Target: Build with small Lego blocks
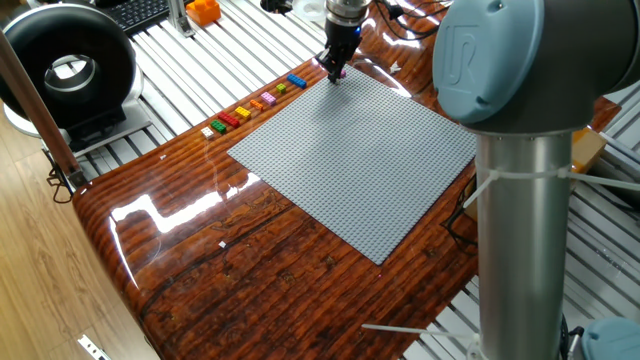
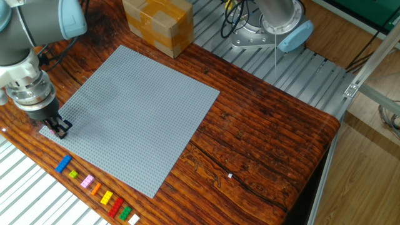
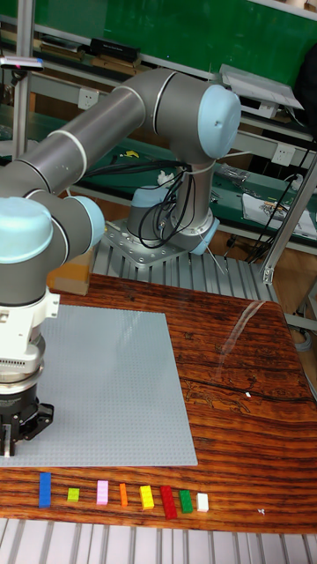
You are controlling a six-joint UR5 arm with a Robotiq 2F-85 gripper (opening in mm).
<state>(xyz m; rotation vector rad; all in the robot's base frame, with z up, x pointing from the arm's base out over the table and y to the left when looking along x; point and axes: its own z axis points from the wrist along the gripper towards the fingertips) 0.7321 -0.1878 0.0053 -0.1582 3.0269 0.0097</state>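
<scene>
My gripper (image 1: 337,72) (image 2: 61,130) stands at a corner of the grey baseplate (image 1: 350,160) (image 2: 137,106), fingertips down at the studs. A small pinkish-red Lego block shows between the fingers, which are shut on it. In the tall fixed view the gripper (image 3: 19,432) is at the plate's near-left corner (image 3: 106,388), and the block is hidden there. A row of small Lego blocks (image 1: 250,106) (image 2: 97,190) (image 3: 121,494) lies on the wood beside the plate's edge: blue, yellow-green, pink, orange, yellow, red, green, white.
A cardboard box (image 2: 156,22) sits past the plate's far corner. An orange chunky object (image 1: 203,10) and a black round device (image 1: 65,70) stand on the slatted surface beyond the wooden table. A second arm's column (image 1: 520,200) rises at the front right.
</scene>
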